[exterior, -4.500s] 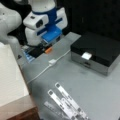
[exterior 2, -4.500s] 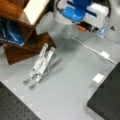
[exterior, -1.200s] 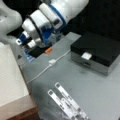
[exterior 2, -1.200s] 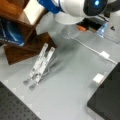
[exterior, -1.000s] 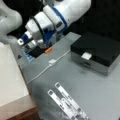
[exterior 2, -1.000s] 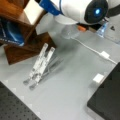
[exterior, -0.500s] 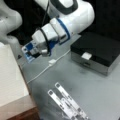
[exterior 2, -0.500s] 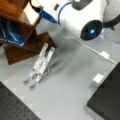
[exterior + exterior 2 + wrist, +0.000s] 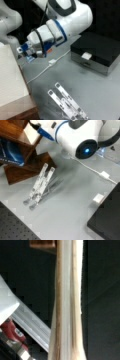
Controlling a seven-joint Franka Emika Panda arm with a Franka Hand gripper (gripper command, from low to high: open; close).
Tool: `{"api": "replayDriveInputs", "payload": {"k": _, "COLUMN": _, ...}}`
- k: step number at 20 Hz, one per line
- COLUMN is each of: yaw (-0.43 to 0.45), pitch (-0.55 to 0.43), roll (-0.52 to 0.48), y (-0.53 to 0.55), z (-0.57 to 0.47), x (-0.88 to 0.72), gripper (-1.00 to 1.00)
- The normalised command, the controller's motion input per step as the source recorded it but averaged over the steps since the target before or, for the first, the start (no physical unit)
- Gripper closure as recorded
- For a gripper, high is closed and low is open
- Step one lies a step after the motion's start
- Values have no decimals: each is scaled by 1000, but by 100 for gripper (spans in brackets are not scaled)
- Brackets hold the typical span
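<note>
- The gripper (image 9: 24, 51) hung at a front view's left, tilted sideways, its blue-tipped end beside the edge of the pale wooden box (image 9: 11, 82) — near it, though whether it touched could not be told.
- In a front view the blue finger (image 9: 45, 133) reached toward the top left, over the brown wooden stand (image 9: 22, 157) that held a blue book (image 9: 10, 152).
- Whether the fingers were spread or pressed together could not be told; nothing showed between them.
- The wrist view was filled by a pale upright plank edge (image 9: 66, 305) running top to bottom, very close to the camera, with a red part (image 9: 11, 331) at the lower left.
- A pair of clear hinged strips (image 9: 66, 102) lay on the grey table (image 9: 100, 90), well apart from the gripper, their long axis slanting down toward a front view's right.
- A white cable (image 9: 48, 66) ran past a small white plug (image 9: 104, 175), and a black box (image 9: 100, 52) sat at a front view's right — well away from the gripper.
</note>
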Motion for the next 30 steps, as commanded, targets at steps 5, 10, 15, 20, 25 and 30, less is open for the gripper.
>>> {"api": "replayDriveInputs", "payload": {"k": 5, "yaw": -89, "pitch": 51, "roll": -100, "y": -77, "z": 72, "x": 85, "gripper": 100}}
{"api": "replayDriveInputs", "payload": {"k": 10, "yaw": -36, "pitch": 26, "roll": -71, "y": -106, "z": 47, "x": 59, "gripper": 100}}
{"api": "replayDriveInputs", "payload": {"k": 15, "yaw": 6, "pitch": 17, "roll": -53, "y": -103, "z": 29, "x": 55, "gripper": 100}}
{"api": "replayDriveInputs", "payload": {"k": 20, "yaw": 27, "pitch": 16, "roll": -47, "y": -54, "z": 32, "x": 53, "gripper": 100}}
{"api": "replayDriveInputs", "payload": {"k": 25, "yaw": 29, "pitch": 15, "roll": -43, "y": -46, "z": 33, "x": 49, "gripper": 100}}
{"api": "replayDriveInputs", "payload": {"k": 30, "yaw": 40, "pitch": 8, "roll": -40, "y": -58, "z": 27, "x": 42, "gripper": 100}}
